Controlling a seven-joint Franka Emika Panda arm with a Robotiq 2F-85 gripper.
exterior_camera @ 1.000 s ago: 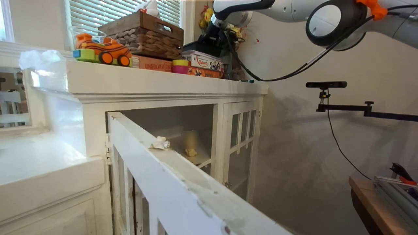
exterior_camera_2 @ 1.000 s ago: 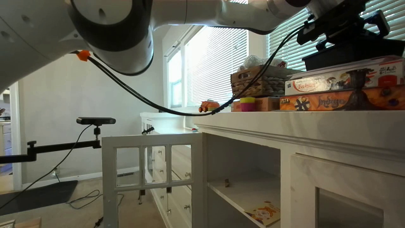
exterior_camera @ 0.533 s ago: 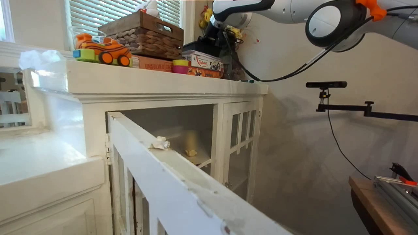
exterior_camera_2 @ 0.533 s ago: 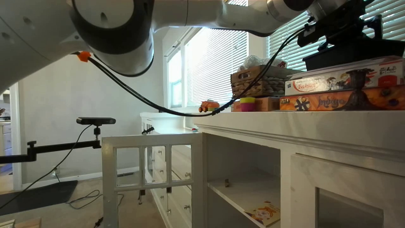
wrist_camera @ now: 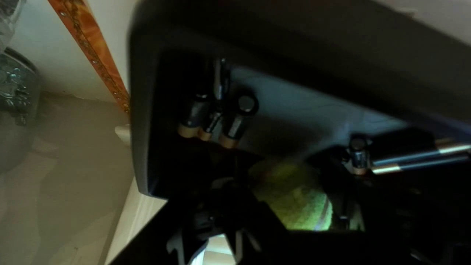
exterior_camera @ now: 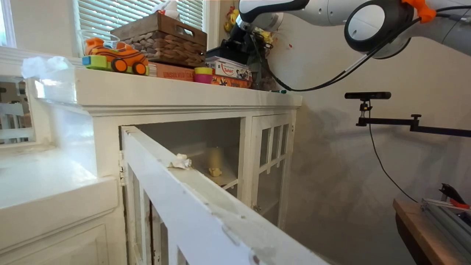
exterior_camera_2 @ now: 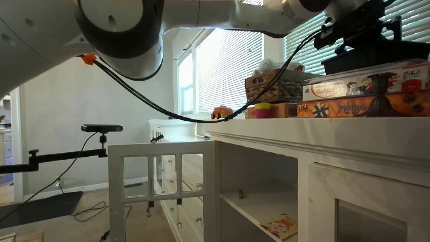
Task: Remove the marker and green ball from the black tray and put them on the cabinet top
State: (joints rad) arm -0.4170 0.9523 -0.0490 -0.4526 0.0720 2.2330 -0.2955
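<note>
Partly closed, the tool [wrist_camera: 287,173] is at the green ball [wrist_camera: 303,206]; it's too dark to tell if it clasps it.

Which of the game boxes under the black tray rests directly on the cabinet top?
The orange Indigo box: in both exterior views it is the bottom one, down on the cabinet top, while the white Twister box lies above it.

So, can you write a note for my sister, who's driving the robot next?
Gripper: in the black tray, at the green ball; too dark to tell if it's squeezing.
Tray: up on the stacked game boxes.
Done: maybe the marker; a small dark teal thing on the cabinet top could be it.
Left: lift the ball out and put it on the cabinet top.
</note>
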